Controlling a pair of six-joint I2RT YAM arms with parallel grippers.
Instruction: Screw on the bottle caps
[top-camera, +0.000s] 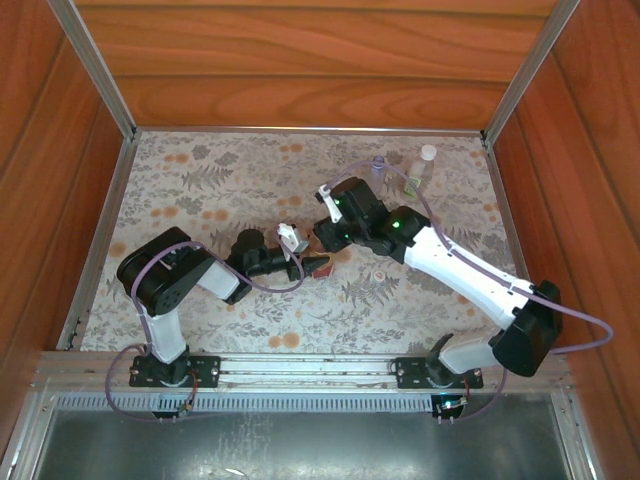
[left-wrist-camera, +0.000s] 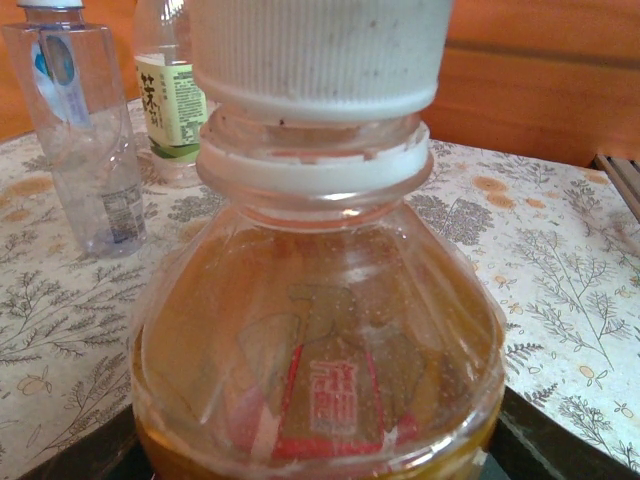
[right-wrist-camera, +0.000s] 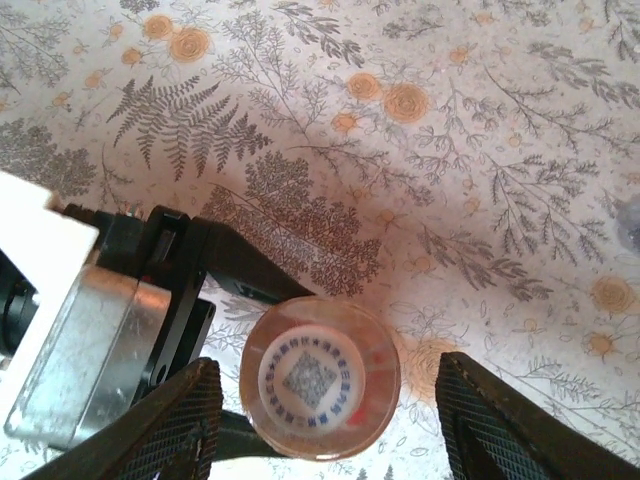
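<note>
The amber bottle (left-wrist-camera: 320, 330) with a red label stands upright, and my left gripper (top-camera: 312, 263) is shut on its body. A ribbed white cap (left-wrist-camera: 320, 50) sits on its neck. From above, the cap's printed top (right-wrist-camera: 320, 380) lies between the fingertips of my right gripper (right-wrist-camera: 330, 420), which is open. Its left pad (right-wrist-camera: 180, 420) and right pad (right-wrist-camera: 500, 420) stand clear of the cap on either side. In the top view the right gripper (top-camera: 325, 240) hangs just over the bottle (top-camera: 320, 264).
A bluish plain bottle (left-wrist-camera: 80, 130) and a green-label bottle (left-wrist-camera: 175, 100) stand at the back; from above they are the bluish one (top-camera: 378, 165) and the white-capped one (top-camera: 425, 165). Wooden walls (top-camera: 300, 60) enclose the floral table (top-camera: 200, 200).
</note>
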